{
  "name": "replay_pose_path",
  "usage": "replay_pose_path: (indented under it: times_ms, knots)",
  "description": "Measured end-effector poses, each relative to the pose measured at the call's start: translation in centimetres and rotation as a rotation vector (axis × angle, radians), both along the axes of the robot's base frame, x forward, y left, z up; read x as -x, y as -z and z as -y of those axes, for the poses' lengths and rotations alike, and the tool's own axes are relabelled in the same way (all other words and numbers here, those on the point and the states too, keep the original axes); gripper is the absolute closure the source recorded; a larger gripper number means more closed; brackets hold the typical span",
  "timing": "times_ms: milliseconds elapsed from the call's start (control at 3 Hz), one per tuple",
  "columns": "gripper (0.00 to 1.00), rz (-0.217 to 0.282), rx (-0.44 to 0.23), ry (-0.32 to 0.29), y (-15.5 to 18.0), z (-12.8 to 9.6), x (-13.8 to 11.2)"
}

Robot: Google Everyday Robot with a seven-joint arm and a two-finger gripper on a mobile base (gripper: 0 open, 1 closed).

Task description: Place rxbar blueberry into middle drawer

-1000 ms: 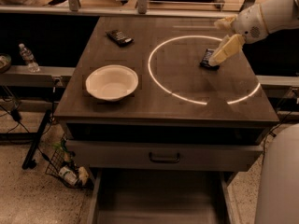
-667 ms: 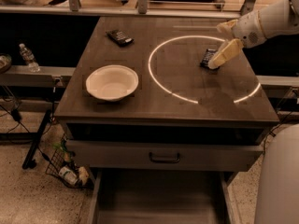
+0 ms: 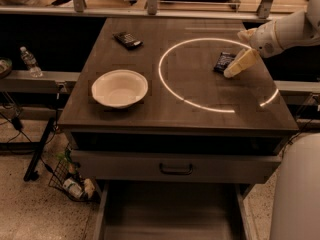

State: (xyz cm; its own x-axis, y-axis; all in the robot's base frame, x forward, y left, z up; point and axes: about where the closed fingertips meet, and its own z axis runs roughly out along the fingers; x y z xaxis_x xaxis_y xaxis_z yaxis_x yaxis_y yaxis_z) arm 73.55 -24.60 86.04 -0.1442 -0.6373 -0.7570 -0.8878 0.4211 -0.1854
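Observation:
The rxbar blueberry (image 3: 223, 61), a small dark blue bar, lies flat on the right part of the dark tabletop, inside a bright ring of light. My gripper (image 3: 236, 54) reaches in from the right on a white arm. It is open, its lower pale finger (image 3: 241, 63) slanting down against the bar's right edge, and it holds nothing. The middle drawer (image 3: 170, 211) is pulled out below the table front, a grey tray with a bare flat floor.
A white bowl (image 3: 120, 87) stands on the left of the tabletop (image 3: 125, 119). A blacker flat bar (image 3: 127, 39) lies at the back left. A drawer front with a black handle (image 3: 176, 169) sits above the open tray. A water bottle (image 3: 30, 61) stands on a ledge at the left.
My gripper has dropped slightly beside the bar. The bar, bowl and drawer have not moved.

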Motion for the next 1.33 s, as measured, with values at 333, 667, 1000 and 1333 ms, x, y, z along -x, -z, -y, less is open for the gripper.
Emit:
replay_pose_path:
  times_ms: [333,667,1000,1333]
  knots:
    - [0.13,-0.020,0.007,0.031,1.4,0.9,-0.5]
    - [0.44,-0.042,0.006,0.043,2.1,1.0,-0.6]
    - [0.75,-0.053,0.000,0.046,1.9,1.0,-0.4]
    - [0.99,-0.052,-0.009,0.043,1.3,0.9,0.4]
